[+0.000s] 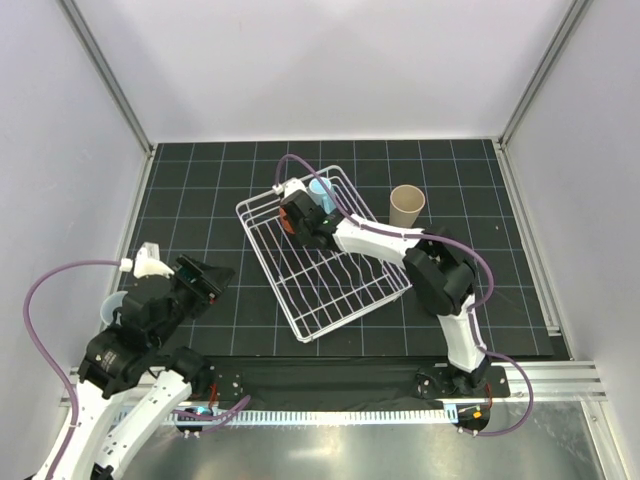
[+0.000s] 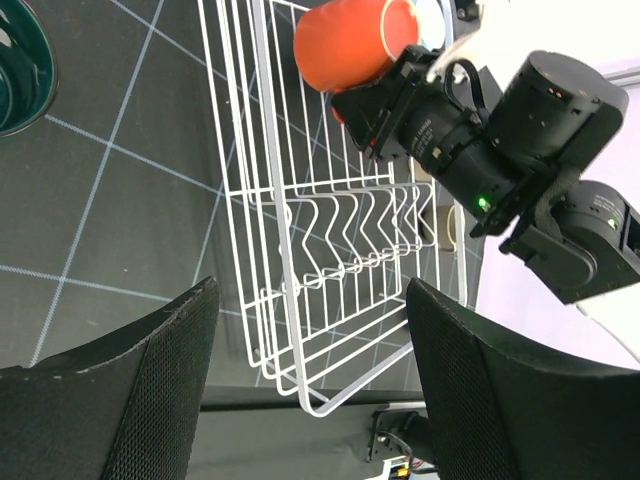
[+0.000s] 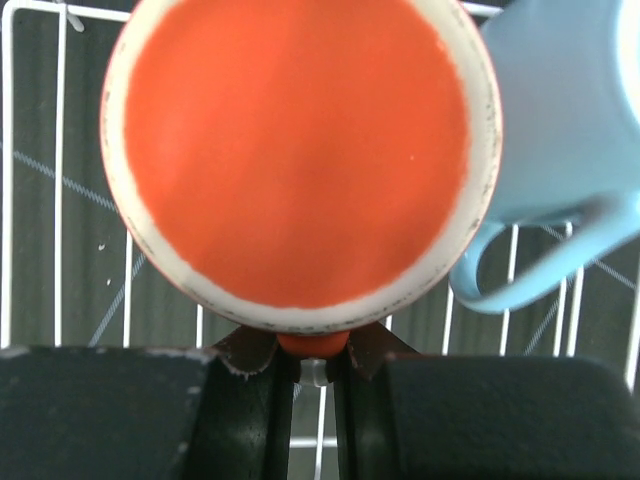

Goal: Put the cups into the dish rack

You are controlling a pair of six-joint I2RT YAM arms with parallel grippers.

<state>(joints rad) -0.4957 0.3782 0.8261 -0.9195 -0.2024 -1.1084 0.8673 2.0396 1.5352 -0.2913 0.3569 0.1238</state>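
Note:
The white wire dish rack (image 1: 330,290) lies at the table's middle, turned at an angle. My right gripper (image 1: 297,222) is at the rack's far left corner, shut on the handle of an orange cup (image 3: 300,150), whose base faces the wrist camera. The orange cup also shows in the left wrist view (image 2: 350,40). A light blue mug (image 1: 320,188) sits in the rack right beside it and also shows in the right wrist view (image 3: 560,120). My left gripper (image 1: 210,280) is open and empty, left of the rack, its fingers (image 2: 160,380) pointing toward the rack (image 2: 300,220).
A tall beige tumbler (image 1: 407,206) stands upright on the table just right of the rack. A dark teal cup (image 2: 20,70) stands on the table left of the rack. A pale blue cup (image 1: 112,305) shows by the left arm at the table's left edge.

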